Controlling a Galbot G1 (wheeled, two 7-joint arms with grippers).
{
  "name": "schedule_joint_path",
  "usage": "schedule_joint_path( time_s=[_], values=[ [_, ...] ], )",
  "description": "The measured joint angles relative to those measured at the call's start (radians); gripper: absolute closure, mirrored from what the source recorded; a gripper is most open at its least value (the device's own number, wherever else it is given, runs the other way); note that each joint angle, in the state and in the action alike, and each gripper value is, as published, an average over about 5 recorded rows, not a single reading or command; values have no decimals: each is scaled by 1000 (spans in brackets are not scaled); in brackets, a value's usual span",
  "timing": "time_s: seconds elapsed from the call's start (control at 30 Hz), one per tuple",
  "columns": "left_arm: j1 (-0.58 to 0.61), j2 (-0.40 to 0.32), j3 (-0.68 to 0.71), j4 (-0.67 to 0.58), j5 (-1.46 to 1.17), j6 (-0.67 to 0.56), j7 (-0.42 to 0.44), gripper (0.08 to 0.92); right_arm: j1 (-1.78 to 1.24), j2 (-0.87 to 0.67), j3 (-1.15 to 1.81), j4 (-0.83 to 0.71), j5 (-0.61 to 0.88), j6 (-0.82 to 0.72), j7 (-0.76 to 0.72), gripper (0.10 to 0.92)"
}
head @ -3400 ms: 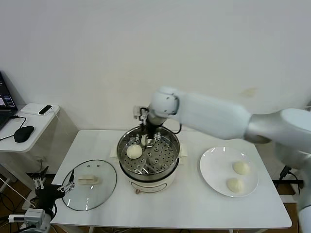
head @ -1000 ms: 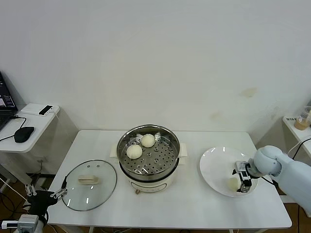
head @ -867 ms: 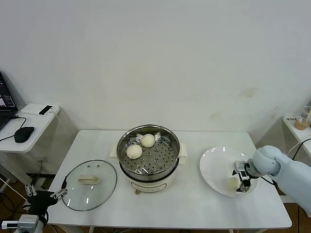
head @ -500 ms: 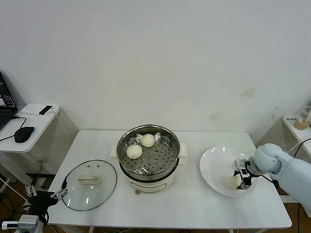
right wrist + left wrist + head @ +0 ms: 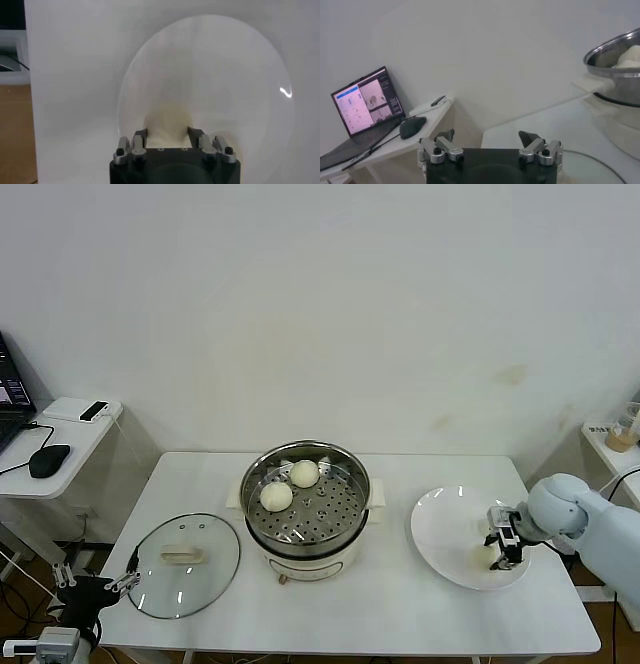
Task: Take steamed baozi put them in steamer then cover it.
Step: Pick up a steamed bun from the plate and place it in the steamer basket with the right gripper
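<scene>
Fingers (image 5: 192,133) of the right gripper (image 5: 503,542) are closed around a bun (image 5: 168,123) over the plate (image 5: 440,534), at the right side of the bench (image 5: 400,604); the right wrist view shows the cream dough pinched between the two tips with the plate's white disc beneath. From the head view I cannot tell whether the bun sits on the plate or is just clear of it. One other bun shows on the plate.

Two buns (image 5: 277,496) already lie in the steamer (image 5: 345,519) at the bench's centre, both toward its far-left part, leaving the nearer and right-hand perforated floor bare. The cover (image 5: 183,564) rests flat on the bench, left of the steamer and near it, handle up.

The left gripper (image 5: 490,150) waits low beside the bench's left front corner, near the cover's edge, its fingers spread apart and holding nothing.

The step in hand looks like the pick-up of a third bun. Next, the right arm would need to lift it clear of the plate, carry it left over the steamer's rim and set it on the bare floor without pressing on the two already there. The grip should stay light, since soft dough will likely dent. Covering comes later.
</scene>
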Motion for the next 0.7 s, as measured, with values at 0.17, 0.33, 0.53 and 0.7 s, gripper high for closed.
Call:
schedule_joint_path(
  time_s=[0.17, 0.33, 0.53, 0.7],
  values=[
    [-2, 5, -2, 0, -2, 0, 0, 177, 75, -9, -44, 18, 25, -1, -8, 503],
    [-8, 7, -1, 1, -3, 1, 0, 177, 203, -4, -116, 36, 67, -7, -15, 499],
    [-8, 9, -2, 2, -4, 1, 0, 177, 393, 38, -220, 41, 130, -14, -18, 499],
    [-11, 10, -8, 6, -7, 1, 0, 177, 553, 109, -308, 42, 187, -25, -13, 497]
  ],
)
